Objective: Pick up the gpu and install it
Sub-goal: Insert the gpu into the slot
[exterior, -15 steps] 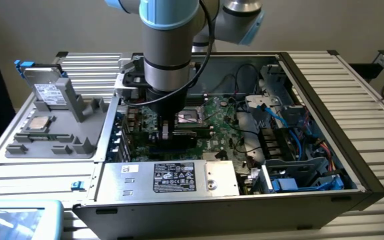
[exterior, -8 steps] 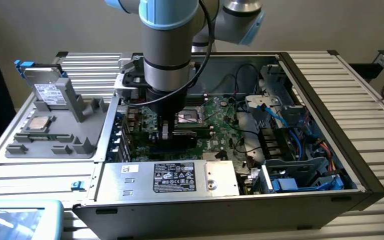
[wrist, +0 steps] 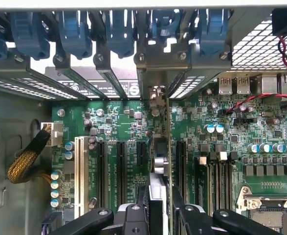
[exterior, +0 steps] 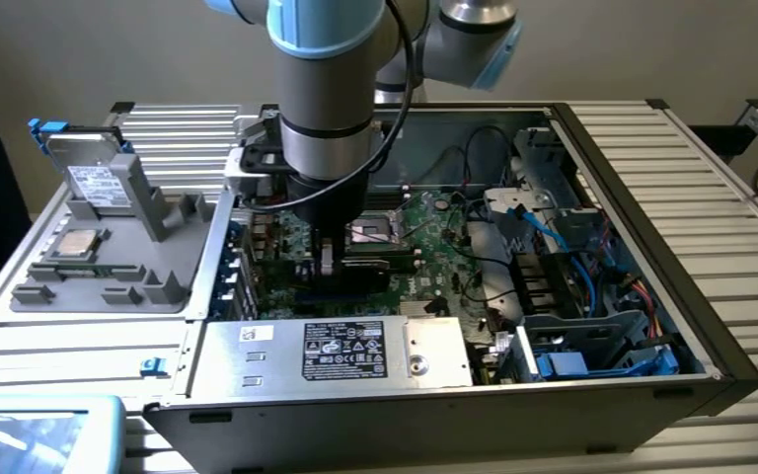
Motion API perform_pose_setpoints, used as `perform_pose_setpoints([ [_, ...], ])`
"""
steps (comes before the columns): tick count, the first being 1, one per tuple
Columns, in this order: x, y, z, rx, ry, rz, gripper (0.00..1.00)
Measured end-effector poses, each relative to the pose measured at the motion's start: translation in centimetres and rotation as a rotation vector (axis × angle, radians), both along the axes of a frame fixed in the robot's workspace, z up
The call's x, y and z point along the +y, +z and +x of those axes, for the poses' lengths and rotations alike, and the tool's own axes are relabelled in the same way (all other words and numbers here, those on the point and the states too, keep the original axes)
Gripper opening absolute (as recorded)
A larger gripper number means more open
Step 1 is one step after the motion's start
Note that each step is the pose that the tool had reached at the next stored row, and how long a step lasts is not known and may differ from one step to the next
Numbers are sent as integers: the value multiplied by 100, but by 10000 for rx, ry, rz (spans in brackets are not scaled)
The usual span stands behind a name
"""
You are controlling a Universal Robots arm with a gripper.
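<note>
The gpu [wrist: 159, 166] is a thin card seen edge-on, standing upright between the black expansion slots [wrist: 120, 171] of the green motherboard [wrist: 114, 122]. Its silver end bracket [wrist: 156, 98] reaches the rear slot openings of the open computer case [exterior: 616, 148]. My gripper [wrist: 158, 208] is shut on the card's near end, with one black finger [wrist: 136, 215] on each side. In the exterior view the gripper [exterior: 329, 259] hangs straight down inside the case over the motherboard, left of the CPU socket [exterior: 379, 232]. Whether the card sits in a slot I cannot tell.
A silver power supply [exterior: 340, 351] fills the case's near side. Blue cables and drive bays [exterior: 576, 267] crowd the exterior view's right. A grey tray [exterior: 115, 257] outside the case holds a hard drive [exterior: 96, 178]. Blue bracket latches [wrist: 119, 29] line the rear wall, and a yellow braided cable [wrist: 23, 164] lies beside the board.
</note>
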State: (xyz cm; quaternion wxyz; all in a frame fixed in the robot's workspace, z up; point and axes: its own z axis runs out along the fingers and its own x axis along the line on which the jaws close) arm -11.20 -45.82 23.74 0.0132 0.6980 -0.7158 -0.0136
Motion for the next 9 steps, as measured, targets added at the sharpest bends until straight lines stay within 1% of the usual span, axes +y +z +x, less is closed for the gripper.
perform_pose_setpoints([
  [3,0,-2,-21,-38,6,5,29],
  [9,0,-1,-43,-42,4,2,29],
])
